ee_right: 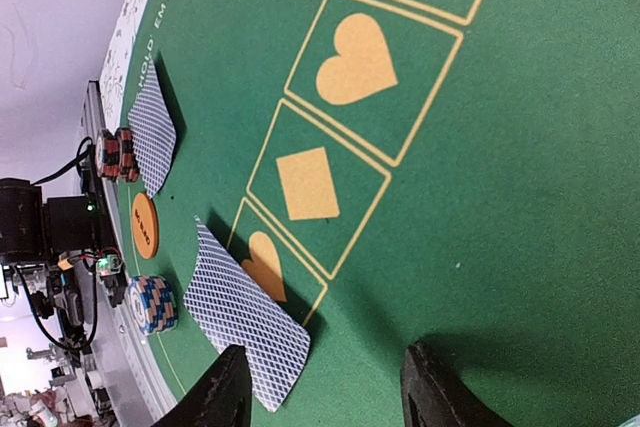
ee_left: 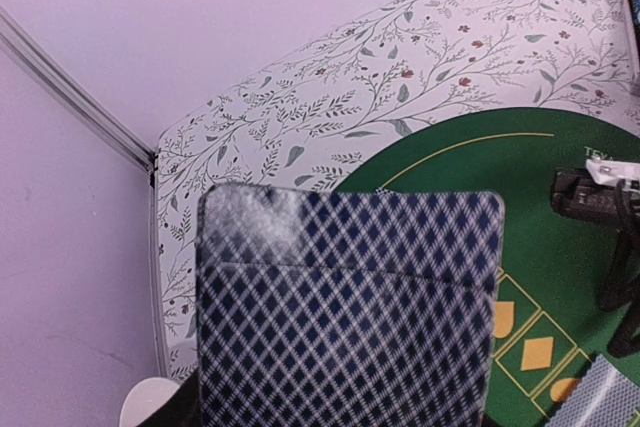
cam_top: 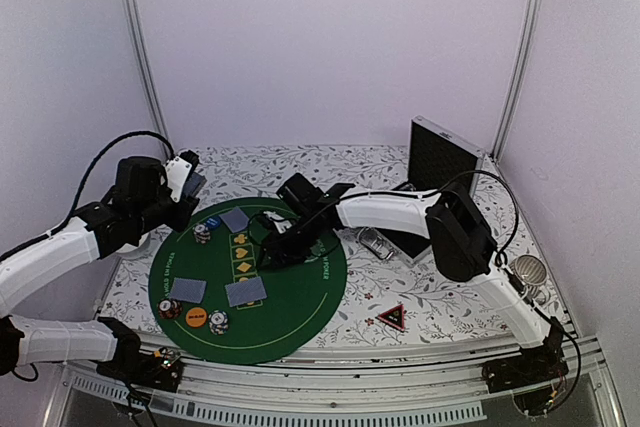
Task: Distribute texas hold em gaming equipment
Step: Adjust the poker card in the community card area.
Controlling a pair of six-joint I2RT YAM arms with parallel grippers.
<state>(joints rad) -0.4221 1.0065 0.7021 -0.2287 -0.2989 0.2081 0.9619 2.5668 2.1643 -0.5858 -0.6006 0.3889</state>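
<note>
A round green felt mat (cam_top: pixel 300 297) carries three grey-blue-backed playing cards (cam_top: pixel 245 292) (cam_top: pixel 187 289) (cam_top: pixel 234 219), three small chip stacks (cam_top: pixel 218 322) (cam_top: pixel 170 308) (cam_top: pixel 202 232) and an orange disc (cam_top: pixel 196 319). A red-black triangle token (cam_top: pixel 391 316) lies on the tablecloth right of the mat. My left gripper (cam_top: pixel 186 183) is raised over the mat's far left edge, shut on a stack of playing cards (ee_left: pixel 350 307) that hides its jaws. My right gripper (ee_right: pixel 330 392) is open and empty, low over the mat's middle, beside a card (ee_right: pixel 245 312).
A black box (cam_top: pixel 440 157) stands at the back right, with a small silvery object (cam_top: pixel 375 242) in front of it. A round metallic disc (cam_top: pixel 527 269) lies near the right edge. The flowered tablecloth (cam_top: pixel 300 162) runs to white walls on three sides.
</note>
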